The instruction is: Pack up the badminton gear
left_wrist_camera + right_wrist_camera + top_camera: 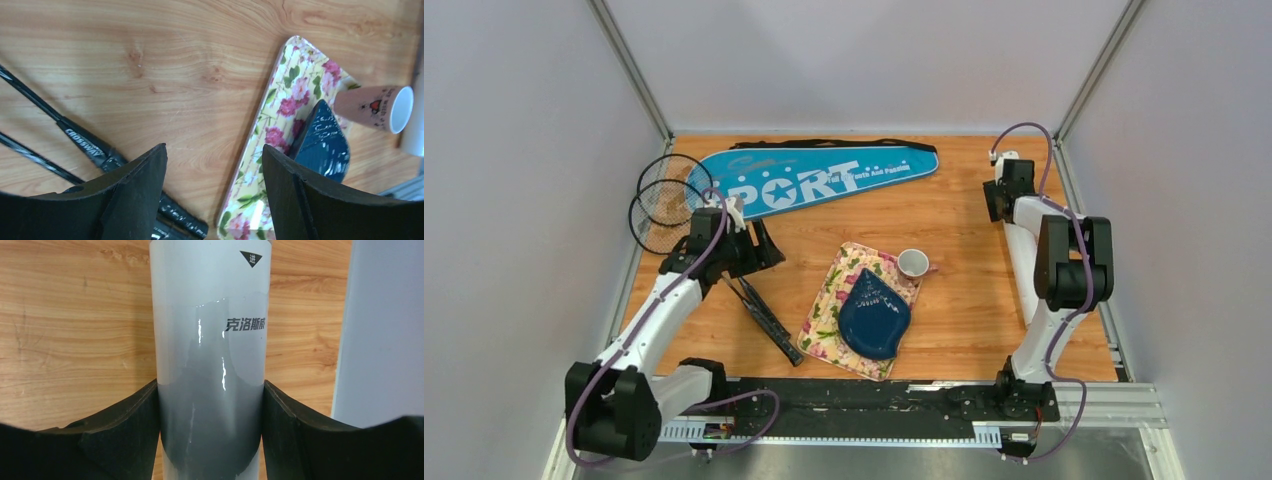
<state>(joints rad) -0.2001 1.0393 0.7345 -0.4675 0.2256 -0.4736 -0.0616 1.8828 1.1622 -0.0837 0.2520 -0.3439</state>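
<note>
On the table (974,300), a floral mat (845,274) with a blue plate (874,318) on top; at its far corner, a cup (913,263).

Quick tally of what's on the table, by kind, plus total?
rackets: 2
racket bag: 1
white tube: 1
plate: 1
floral tray: 1
cup: 1
Total: 7

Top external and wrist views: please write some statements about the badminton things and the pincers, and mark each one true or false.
1. The right pincer grips the white tube. True.
2. The left pincer holds one of the rackets. False: it is open and holds nothing.
3. The dark blue plate lies on the floral tray. True.
4. The rackets are inside the blue SPORT bag. False: they lie on the table, outside it.
</note>
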